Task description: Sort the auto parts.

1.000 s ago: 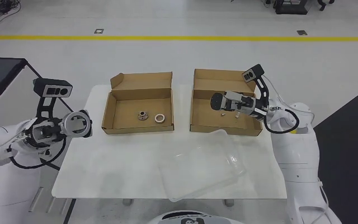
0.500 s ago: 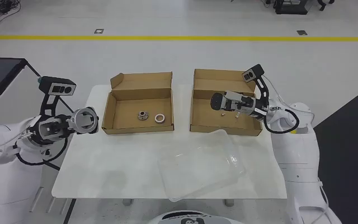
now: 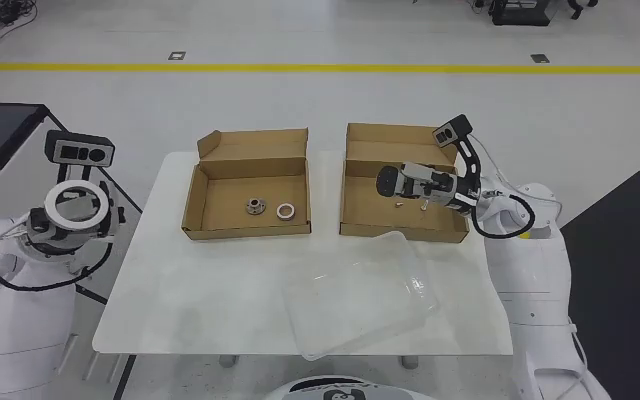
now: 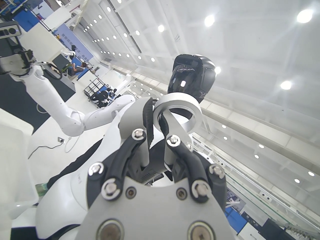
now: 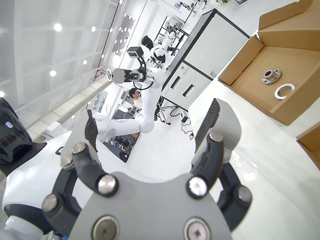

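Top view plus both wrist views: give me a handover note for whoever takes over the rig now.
Left tool: shut on a metal ring, held up beyond the table's left edge.
Right tool: open, empty, over the right box.
Left box: a flanged part and a flat ring.
Right box: small parts, too small to name.
Done: those parts boxed.
Left: box the held ring, probably with the flat ring.

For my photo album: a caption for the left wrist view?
Left claw clamped on a ring, ceiling lights beyond.
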`<state>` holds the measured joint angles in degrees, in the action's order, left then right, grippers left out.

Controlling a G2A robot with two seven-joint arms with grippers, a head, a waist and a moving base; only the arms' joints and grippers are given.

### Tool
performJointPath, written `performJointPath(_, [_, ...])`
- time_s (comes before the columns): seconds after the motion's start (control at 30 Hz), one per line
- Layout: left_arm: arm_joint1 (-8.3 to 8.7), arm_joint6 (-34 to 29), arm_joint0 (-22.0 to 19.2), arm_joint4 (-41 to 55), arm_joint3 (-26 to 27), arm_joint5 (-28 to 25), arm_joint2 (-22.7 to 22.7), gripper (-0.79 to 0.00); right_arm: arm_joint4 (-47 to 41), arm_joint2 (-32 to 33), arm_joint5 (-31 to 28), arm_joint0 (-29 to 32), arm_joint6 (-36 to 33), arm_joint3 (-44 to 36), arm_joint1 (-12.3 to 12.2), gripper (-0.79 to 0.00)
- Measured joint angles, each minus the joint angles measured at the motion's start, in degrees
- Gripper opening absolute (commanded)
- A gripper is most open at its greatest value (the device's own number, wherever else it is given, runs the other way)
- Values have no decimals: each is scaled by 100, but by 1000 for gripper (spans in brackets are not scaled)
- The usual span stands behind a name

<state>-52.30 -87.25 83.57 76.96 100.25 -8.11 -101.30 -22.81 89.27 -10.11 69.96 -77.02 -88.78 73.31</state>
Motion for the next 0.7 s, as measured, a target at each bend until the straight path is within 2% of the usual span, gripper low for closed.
performJointPath(0.37, [-53,-51,41,-237,-28,-40,-154,-785,0,0,0,0,0,0,0,0])
performJointPath(0.7, [-34,219,194,-1818,280,-351,-314,-785,0,0,0,0,0,0,0,0])
